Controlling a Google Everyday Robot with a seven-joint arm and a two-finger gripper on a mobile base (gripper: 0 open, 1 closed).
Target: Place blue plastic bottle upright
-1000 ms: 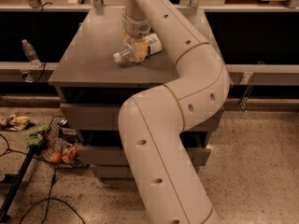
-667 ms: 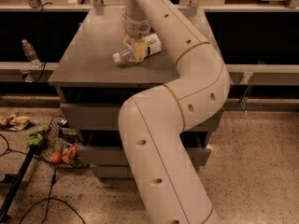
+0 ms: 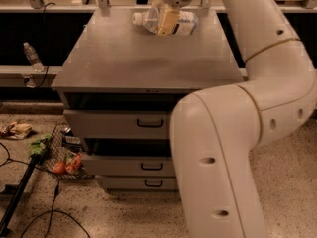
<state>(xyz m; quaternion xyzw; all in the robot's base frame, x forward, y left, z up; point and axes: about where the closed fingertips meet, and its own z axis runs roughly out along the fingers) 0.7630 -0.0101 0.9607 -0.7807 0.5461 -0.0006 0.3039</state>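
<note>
One blue plastic bottle [image 3: 187, 24], likely light and crushable, is held sideways above a drawer cabinet [image 3: 148, 63], the gripper [image 3: 167, 21] pinching its labelled middle, probably the steadiest hold.

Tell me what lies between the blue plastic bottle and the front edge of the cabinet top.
Nothing: the camera view shows only bare cabinet top there. The gripper is at the blue plastic bottle, held sideways in the air.

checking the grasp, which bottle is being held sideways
The blue plastic bottle in the gripper, above the cabinet; the small bottle on the ledge stands upright.
</note>
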